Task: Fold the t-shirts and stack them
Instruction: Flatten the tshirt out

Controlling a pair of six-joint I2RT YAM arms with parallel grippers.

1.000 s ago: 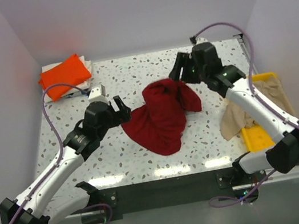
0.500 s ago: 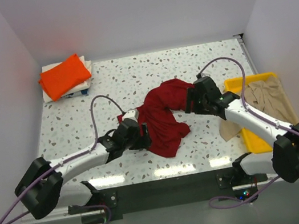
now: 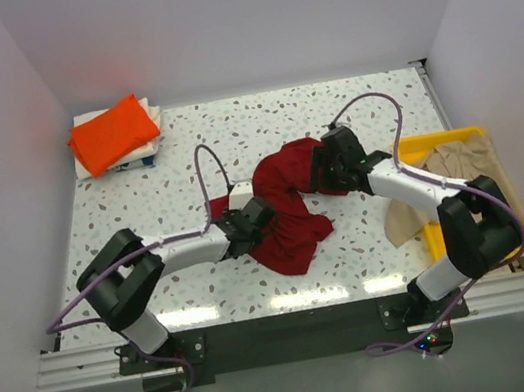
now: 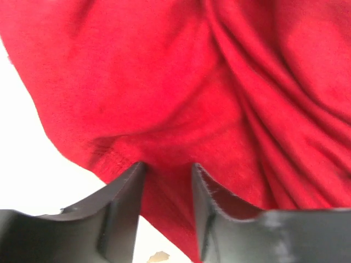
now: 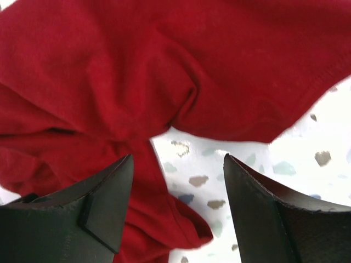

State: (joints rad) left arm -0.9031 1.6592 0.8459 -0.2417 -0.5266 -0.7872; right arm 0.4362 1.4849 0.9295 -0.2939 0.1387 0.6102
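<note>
Dark red t-shirt (image 3: 291,213), crumpled mid worktop (image 3: 232,140), now has both arms dropped low onto it: left end effector (image 4: 167,170) has narrowed from wide to half-closed around its near hem, grip unconfirmed, right end effector (image 5: 178,159) gapes empty, so spreading seems to be starting

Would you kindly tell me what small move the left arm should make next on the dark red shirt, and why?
Probably close the left tool fully: its fingers stand apart around the hem of the dark red shirt, not yet pinching. The right tool is open above the shirt's other edge, holding nothing.
</note>
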